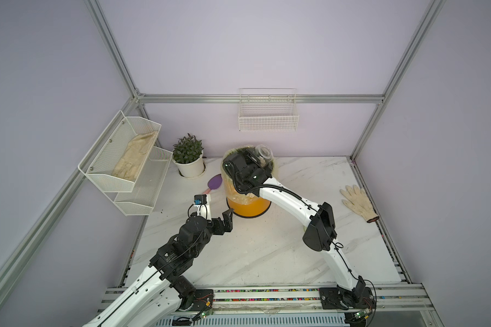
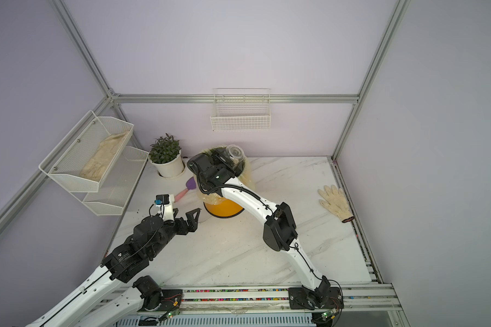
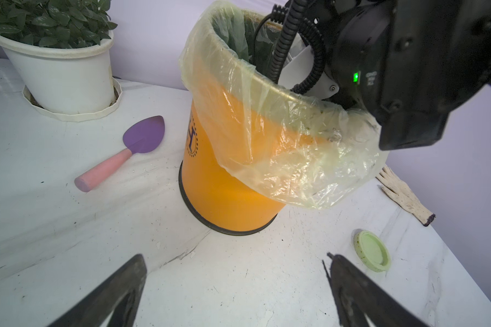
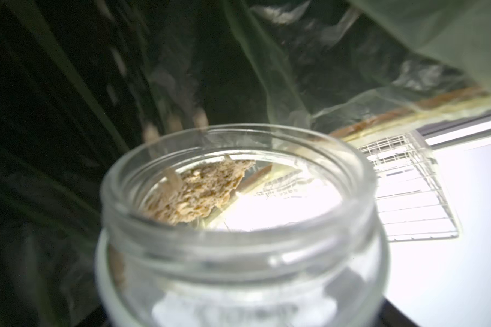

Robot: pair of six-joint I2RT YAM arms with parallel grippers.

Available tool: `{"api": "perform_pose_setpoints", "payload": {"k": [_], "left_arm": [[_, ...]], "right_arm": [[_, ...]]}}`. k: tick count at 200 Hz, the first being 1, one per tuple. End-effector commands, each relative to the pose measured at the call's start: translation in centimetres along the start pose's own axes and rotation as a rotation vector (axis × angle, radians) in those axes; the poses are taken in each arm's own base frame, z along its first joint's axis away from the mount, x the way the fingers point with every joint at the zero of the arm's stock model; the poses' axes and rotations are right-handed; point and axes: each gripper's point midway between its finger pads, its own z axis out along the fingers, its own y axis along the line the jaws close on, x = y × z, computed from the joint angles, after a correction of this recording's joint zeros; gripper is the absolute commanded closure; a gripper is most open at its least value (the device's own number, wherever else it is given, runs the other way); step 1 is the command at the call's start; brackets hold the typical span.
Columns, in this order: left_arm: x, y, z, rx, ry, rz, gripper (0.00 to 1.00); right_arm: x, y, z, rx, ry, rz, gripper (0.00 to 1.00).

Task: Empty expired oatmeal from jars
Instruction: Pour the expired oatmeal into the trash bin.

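Right end effector (image 1: 257,159) grasps tipped jar (image 1: 264,153) holding oatmeal (image 4: 199,195) over bin (image 1: 248,208); left end effector (image 3: 236,262) released, at bin's 7 o'clock

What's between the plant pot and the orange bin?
A purple-bladed, pink-handled trowel, lying flat. Left wrist view shows it best; both top views too.

Pale lilac walls (image 1: 253,42), framed by aluminium bars (image 1: 261,98), enclose a white marble-patterned tabletop (image 1: 267,249). A wire basket (image 1: 268,120) hangs on the back wall, a two-tier mesh shelf (image 1: 111,178) on the left one. Along the tabletop's front edge runs a rail (image 1: 267,295) holding perhaps coloured beads (image 1: 255,290).
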Motion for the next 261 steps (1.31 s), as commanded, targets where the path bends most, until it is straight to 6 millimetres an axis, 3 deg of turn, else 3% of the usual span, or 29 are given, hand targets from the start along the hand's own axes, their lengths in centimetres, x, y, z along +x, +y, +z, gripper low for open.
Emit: {"api": "perform_pose_setpoints", "payload": {"k": [1,23,63,73,109,122,136,152,180,199,233,252,261], "left_arm": [[-1.4,-0.4,-0.6,0.027,-0.054,-0.031,0.00],[-1.9,-0.2,-1.1,0.018,-0.071,-0.020,0.00],[-2.0,-0.1,-1.3,0.018,-0.075,-0.022,0.00],[-2.0,-0.1,-1.3,0.018,-0.078,-0.027,0.00],[-1.7,0.1,-1.3,0.016,-0.081,-0.022,0.00],[-1.7,0.1,-1.2,0.015,-0.077,-0.019,0.00],[-1.7,0.0,-1.3,0.019,-0.076,-0.018,0.00],[-1.5,0.1,-1.4,0.022,-0.079,-0.026,0.00],[-1.5,0.3,-1.3,0.015,-0.084,-0.021,0.00],[-1.8,0.1,-1.4,0.019,-0.087,-0.025,0.00],[-2.1,-0.1,-1.5,0.029,-0.090,-0.038,0.00],[-2.0,0.0,-1.6,0.024,-0.092,-0.037,0.00],[-2.0,0.1,-1.5,0.021,-0.093,-0.040,0.00]], "right_arm": [[3.4,-2.6,-2.2,-0.023,0.129,-0.309,0.98],[4.6,-3.4,-3.0,-0.046,0.170,-0.231,0.98],[5.4,-0.8,-4.0,-0.093,0.181,-0.435,0.97],[5.0,-1.1,-4.0,-0.073,0.160,-0.443,0.96],[7.4,-1.8,-4.5,-0.110,0.202,-0.414,0.95],[7.2,-1.6,-4.3,-0.089,0.173,-0.457,0.96],[6.3,-2.6,-3.9,0.040,0.016,-0.510,0.96],[7.5,-1.3,-2.1,-0.049,0.092,-0.475,0.96],[8.0,-2.0,-3.1,0.035,0.003,-0.504,0.96],[8.9,-1.7,-2.0,-0.003,0.036,-0.478,0.96],[8.0,-2.6,-2.6,0.111,-0.086,-0.485,0.95],[8.9,-3.5,-3.0,0.128,-0.081,-0.446,0.95],[9.2,-2.9,-2.5,0.109,-0.082,-0.459,0.95]]}}
